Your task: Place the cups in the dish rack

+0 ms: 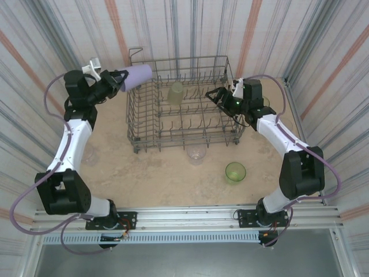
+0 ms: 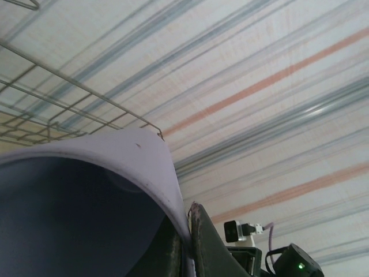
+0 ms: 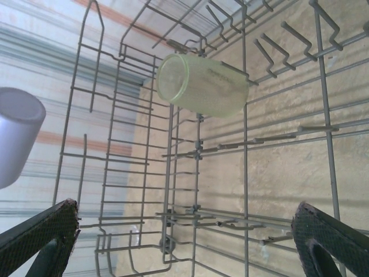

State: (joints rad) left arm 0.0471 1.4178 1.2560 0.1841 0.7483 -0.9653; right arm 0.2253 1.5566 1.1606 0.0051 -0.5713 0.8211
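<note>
Pinching the wall of the lavender cup [image 1: 138,75], the left tool [image 1: 120,81] holds it tipped on its side at the dish rack's [image 1: 134,124] far-left corner. The right tool [image 1: 217,96] hangs spread wide and empty over the rack's right end, facing a yellow-green cup [image 1: 175,92] seated among the far tines. On the tabletop [image 1: 155,182], a clear cup [image 1: 196,154] stands just before the rack, with a green cup [image 1: 235,172] apart to its right.
</note>
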